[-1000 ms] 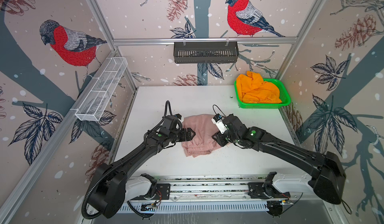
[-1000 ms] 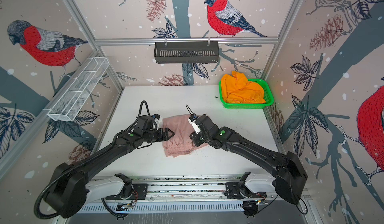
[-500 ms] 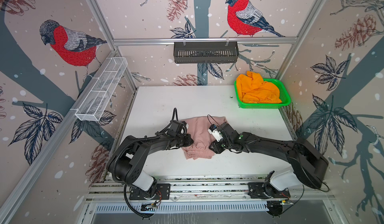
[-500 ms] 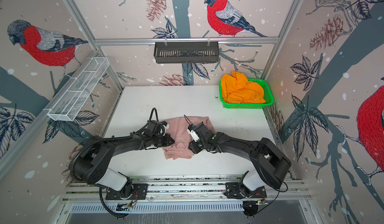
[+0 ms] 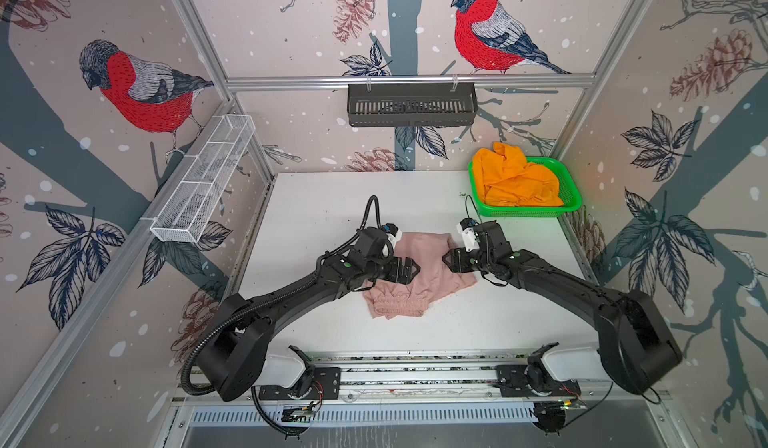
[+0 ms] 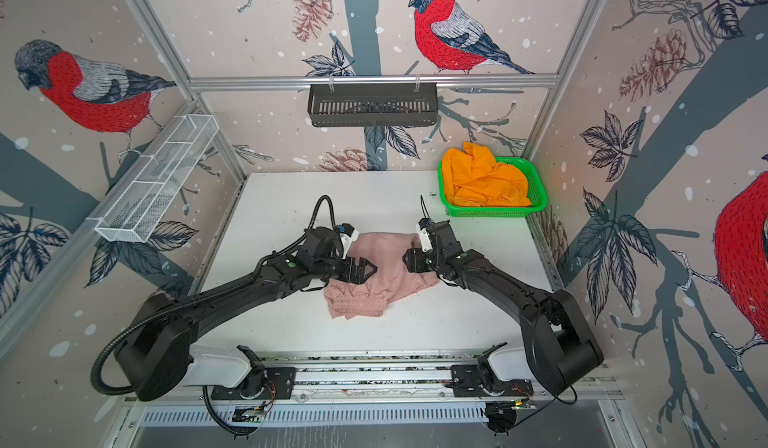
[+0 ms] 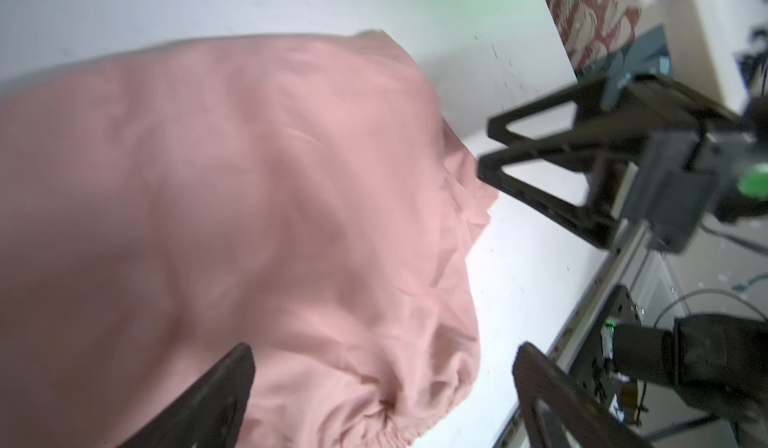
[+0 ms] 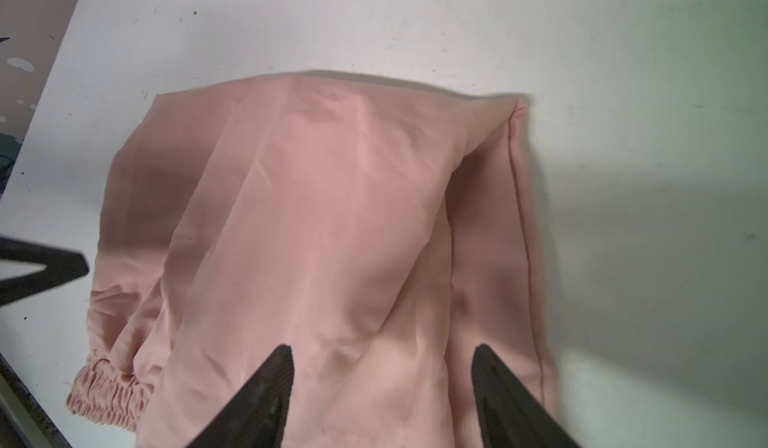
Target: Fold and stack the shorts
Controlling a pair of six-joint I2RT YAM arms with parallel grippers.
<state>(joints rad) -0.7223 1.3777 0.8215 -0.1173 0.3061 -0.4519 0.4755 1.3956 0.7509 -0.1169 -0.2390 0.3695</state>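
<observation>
We see the pale pink shorts (image 5: pixel 419 277) lying near the middle of the white table (image 5: pixel 332 209). They appear folded over on themselves, with the gathered waistband (image 5: pixel 395 305) turned toward the robot's base. Both arms reach in from the sides and meet above the cloth. The left gripper (image 5: pixel 409 268) and the right gripper (image 5: pixel 445 258) face each other just apart, each with jaws spread and nothing pinched between them — the wrist views show bare fingers hovering over smooth fabric. We judge that this fold is not done yet, and that the empty jaws leave the cloth free to lie flat. The bright orange shorts (image 5: pixel 515 184) sit bunched in the green basket (image 5: pixel 572 194) at the far right corner, well apart from the pink pair — waiting, we judge, to be fetched, folded and stacked on top.
</observation>
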